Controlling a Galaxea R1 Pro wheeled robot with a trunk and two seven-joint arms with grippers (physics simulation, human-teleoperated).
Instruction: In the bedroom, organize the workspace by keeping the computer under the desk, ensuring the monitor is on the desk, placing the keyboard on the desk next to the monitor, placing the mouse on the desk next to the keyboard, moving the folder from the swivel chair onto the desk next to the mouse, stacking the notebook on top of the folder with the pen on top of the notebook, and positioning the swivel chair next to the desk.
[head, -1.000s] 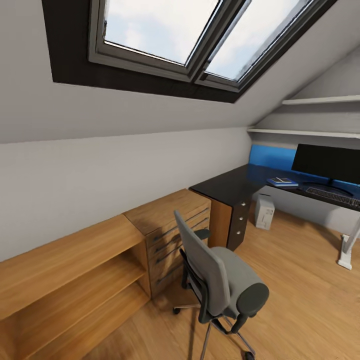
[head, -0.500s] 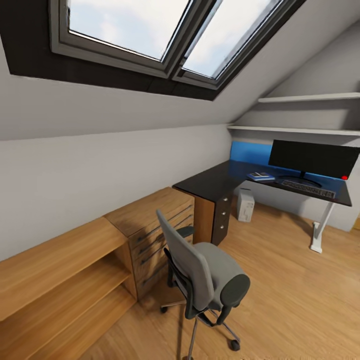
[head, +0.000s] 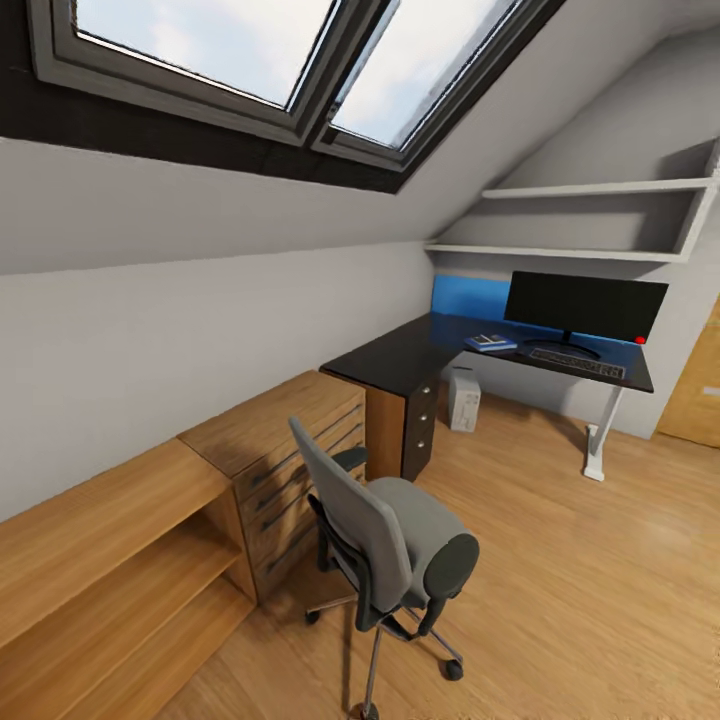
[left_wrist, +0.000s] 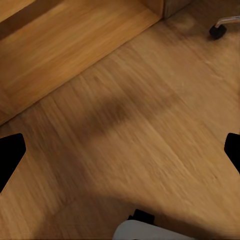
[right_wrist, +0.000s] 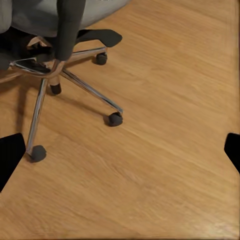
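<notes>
The swivel chair (head: 385, 535), with grey seat and black armrests, stands on the wooden floor near me, a few steps from the desk (head: 405, 355). Its seat looks bare. On the desk's far wing stand the monitor (head: 585, 305) and, in front of it, the keyboard (head: 575, 362). To their left lies the blue folder (head: 490, 344) with a small grey notebook on top. The computer (head: 463, 398) stands under the desk. The mouse and pen are too small to make out. My left gripper (left_wrist: 120, 155) and right gripper (right_wrist: 120, 155) hang open over the floor, the right one near the chair's chrome base (right_wrist: 60, 65).
A wooden dresser (head: 285, 430) and a low wooden shelf unit (head: 100, 560) line the sloped wall on the left. Wall shelves (head: 600, 220) hang above the desk, and a wooden door (head: 700, 390) is at the far right. A small red spot (head: 640, 340) marks the desk's right end.
The whole head view has shifted: the camera turned and drew back, so the desk and chair sit further left and smaller. Nothing on the desk has moved.
</notes>
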